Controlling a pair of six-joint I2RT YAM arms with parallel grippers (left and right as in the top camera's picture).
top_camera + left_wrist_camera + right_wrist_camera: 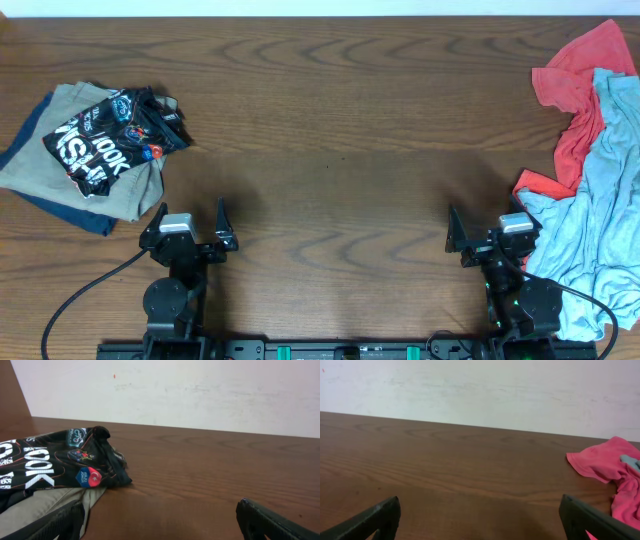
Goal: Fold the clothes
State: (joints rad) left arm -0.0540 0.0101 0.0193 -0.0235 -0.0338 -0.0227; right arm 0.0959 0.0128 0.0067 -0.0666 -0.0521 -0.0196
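Note:
A light blue T-shirt (603, 205) lies crumpled at the table's right edge, partly over a coral-red shirt (580, 85) that reaches toward the far right corner. The red shirt also shows in the right wrist view (612, 470). My right gripper (478, 232) is open and empty, raised near the front edge, just left of the blue shirt. My left gripper (190, 222) is open and empty near the front left, over bare wood. Both show wide-spread fingers in the left wrist view (160, 520) and the right wrist view (480, 517).
A black tee with white lettering (110, 135) lies folded on khaki (70, 165) and navy (80, 215) garments at the left, also in the left wrist view (55, 467). The wooden table (340, 130) stretches between the two piles. A white wall stands behind.

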